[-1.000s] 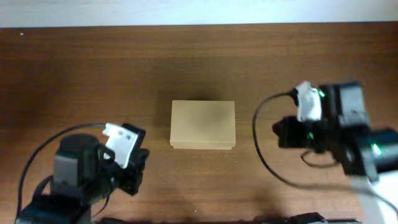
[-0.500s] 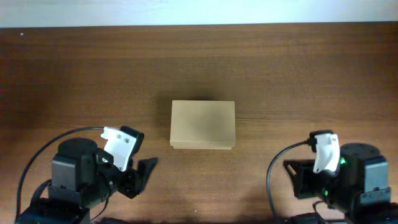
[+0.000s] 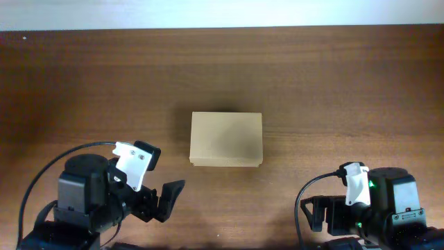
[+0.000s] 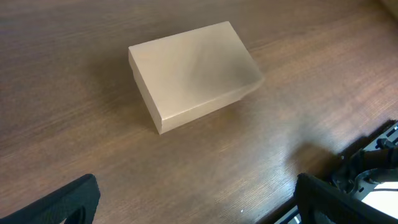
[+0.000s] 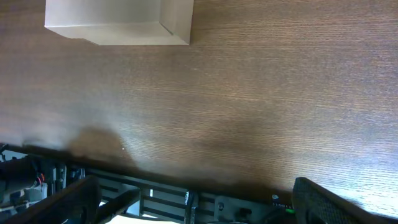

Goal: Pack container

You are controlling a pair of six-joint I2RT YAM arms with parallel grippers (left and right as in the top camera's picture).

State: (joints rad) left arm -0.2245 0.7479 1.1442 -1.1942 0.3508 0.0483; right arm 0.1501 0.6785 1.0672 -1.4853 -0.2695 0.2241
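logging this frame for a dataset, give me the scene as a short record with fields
container: tan cardboard box, lid closed, lying flat mid-table
left gripper: open, holding nothing, near front edge, apart from the container
right gripper: open, holding nothing, front right, apart from the container
table: dark brown wood

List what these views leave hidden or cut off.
- Cardboard box contents: closed in every view, so nothing inside shows.
- Most of the box: right wrist view, cut off by the top edge.
- Left gripper and right gripper: wrist views, only finger ends show; the bottom edge cuts the rest.
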